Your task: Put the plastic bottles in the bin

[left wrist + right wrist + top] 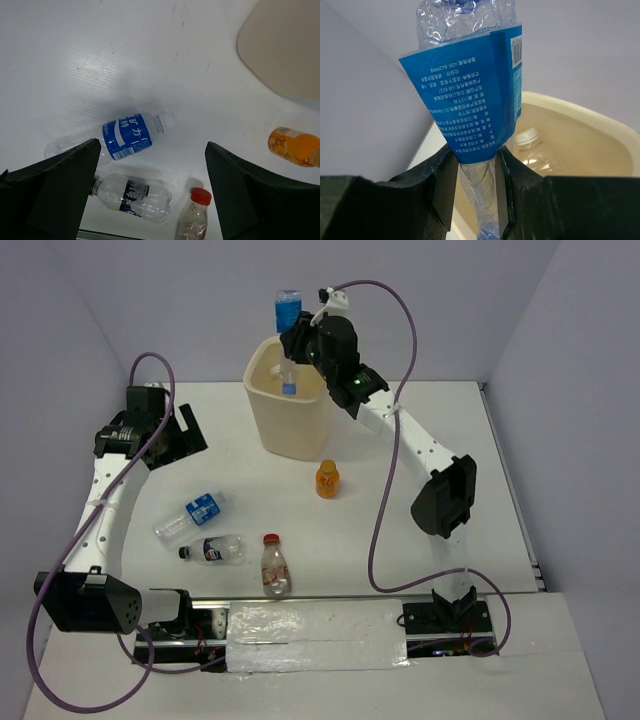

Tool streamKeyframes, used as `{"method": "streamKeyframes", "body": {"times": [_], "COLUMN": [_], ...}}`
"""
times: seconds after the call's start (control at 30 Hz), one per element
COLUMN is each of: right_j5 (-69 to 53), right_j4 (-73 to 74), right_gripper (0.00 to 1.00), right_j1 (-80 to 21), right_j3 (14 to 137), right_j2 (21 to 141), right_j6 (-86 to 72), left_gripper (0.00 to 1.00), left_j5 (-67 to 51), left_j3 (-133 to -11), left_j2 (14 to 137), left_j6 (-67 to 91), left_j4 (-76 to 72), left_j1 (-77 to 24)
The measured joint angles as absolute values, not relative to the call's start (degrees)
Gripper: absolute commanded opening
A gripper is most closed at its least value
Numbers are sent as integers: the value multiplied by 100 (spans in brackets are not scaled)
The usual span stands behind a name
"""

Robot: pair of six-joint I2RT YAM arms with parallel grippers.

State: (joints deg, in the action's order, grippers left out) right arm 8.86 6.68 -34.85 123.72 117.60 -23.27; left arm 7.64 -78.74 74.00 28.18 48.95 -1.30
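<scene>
Right arm reaches far forward, wrist above bin. Right end effector clamped on blue-label bottle, cap down over bin mouth. Clear bottle lies inside bin. Left arm folded at left. Left end effector wide open, empty, above second blue-label bottle on table.

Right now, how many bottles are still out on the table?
4: the blue-labelled bottle left of centre, the black-capped bottle just nearer, the red-capped bottle beside it, the orange bottle upright by the bin. None seems hidden.
</scene>
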Motion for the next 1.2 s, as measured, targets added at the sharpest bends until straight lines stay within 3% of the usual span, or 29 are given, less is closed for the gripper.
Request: {"method": "streamKeyframes", "body": {"times": [0.1, 0.17, 0.2, 0.3, 0.43, 0.63, 0.83, 1.03, 1.2], "right_j5": [993, 1074, 1103, 1149, 1212, 1376, 1369, 1645, 1645], "right_j4": [545, 368, 314, 274, 388, 740, 937, 1225, 1839], "right_gripper": [30, 37, 54, 80, 99, 100, 100, 100, 100], "right_j1": [-3485, -3485, -3485, -3485, -3500, -3551, -3594, -3660, -3669], "right_j3": [12366, 12254, 12151, 11771, 11395, 11351, 10818, 8755, 7397], "right_j2": [11758, 11736, 11712, 11668, 11607, 10954, 9013, 7336, 7498], "right_j6": [-2309, -2290, -2281, -2244, -2104, -1715, -1382, -1640, -1988], "left_gripper": [99, 99, 99, 99, 99, 99, 99, 98, 98], "left_j5": [757, 755, 755, 760, 764, 781, 888, 915, 910], "left_j3": [-7874, -7874, -7874, -7874, -7874, -7876, -7874, -7874, -7874], "left_j2": [7400, 7400, 7400, 7400, 7400, 7417, 7470, 7695, 7701], "left_j6": [2818, 2818, 2818, 2818, 2801, 2714, 2751, 2891, 2943], "left_j4": [4895, 4893, 4893, 4893, 4895, 4895, 4864, 4840, 4834], "left_j1": [-130, -130, -130, -130, -130, -130, -130, -130, -130]}}
